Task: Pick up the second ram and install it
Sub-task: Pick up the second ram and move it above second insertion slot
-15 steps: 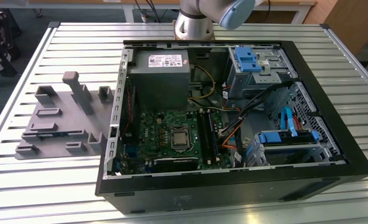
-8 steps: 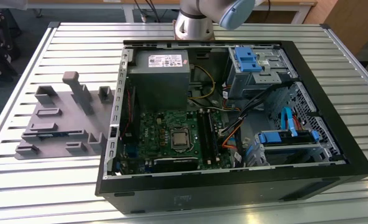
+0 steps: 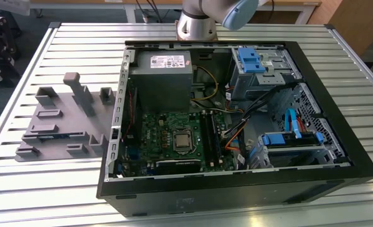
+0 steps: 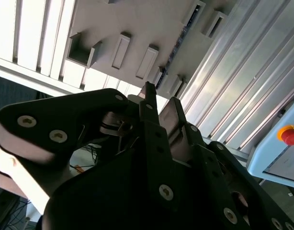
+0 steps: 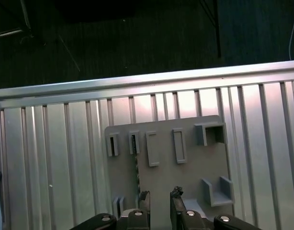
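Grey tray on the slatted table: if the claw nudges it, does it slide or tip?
It likely slides rather than tips: the grey tray lies broad and flat on the smooth metal slatted table, with no clamp visible. It is probably light, since it looks like thin plastic. The open claw hangs above it.

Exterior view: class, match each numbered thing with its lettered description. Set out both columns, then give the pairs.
Things:
1. grey plastic tray
2. motherboard
3. power supply
4. drive-bay latch

Descriptions:
A. green, lying flat inside the computer case
B. blue
C. boxy, inside the case, at the end nearest the arm's base
D. on the slatted table, outside the case

Pairs: 1-D, 2-A, 3-C, 4-B.
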